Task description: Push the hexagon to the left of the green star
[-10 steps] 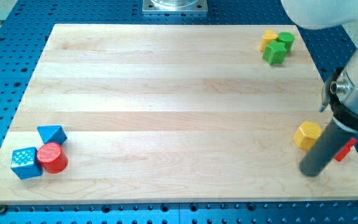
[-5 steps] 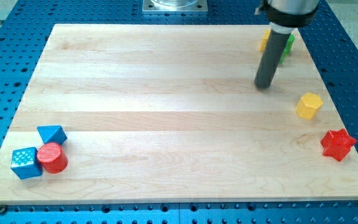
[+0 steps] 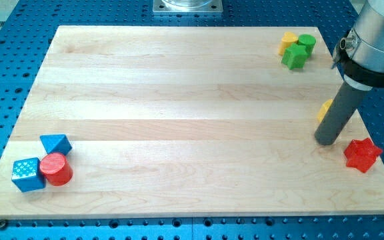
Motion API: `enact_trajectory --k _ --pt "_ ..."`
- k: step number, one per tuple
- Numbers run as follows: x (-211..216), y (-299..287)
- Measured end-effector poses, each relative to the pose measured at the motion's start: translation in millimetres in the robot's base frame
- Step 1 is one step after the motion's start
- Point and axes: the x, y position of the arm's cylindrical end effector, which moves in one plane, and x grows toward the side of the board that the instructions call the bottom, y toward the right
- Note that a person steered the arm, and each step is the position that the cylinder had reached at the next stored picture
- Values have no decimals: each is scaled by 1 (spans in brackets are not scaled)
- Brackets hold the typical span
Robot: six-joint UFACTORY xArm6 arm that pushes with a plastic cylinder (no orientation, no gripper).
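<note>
The yellow hexagon [image 3: 324, 108] sits near the view's right edge; only a sliver shows, the rest is hidden behind my rod. My tip [image 3: 326, 142] rests on the board just below the hexagon and to the left of the red star [image 3: 363, 155]. The green star [image 3: 294, 57] lies at the view's top right, well above my tip, pressed against a yellow block [image 3: 287, 42] and a green cylinder [image 3: 306, 43].
A blue triangle [image 3: 56, 144], a blue cube [image 3: 27, 174] and a red cylinder [image 3: 57, 169] are clustered at the view's bottom left. The wooden board [image 3: 179, 120] lies on a blue perforated base.
My tip swung from the bottom right up toward the green star, then back down to the right; it now covers the hexagon. The hexagon moved up the board from beside the red star.
</note>
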Motion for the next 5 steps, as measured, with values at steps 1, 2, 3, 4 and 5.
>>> enact_trajectory --k 1,2,3,4,5 --pt "0 11" --pt "0 33" --pt "-1 34" --pt "-42 30" --pt "-112 15"
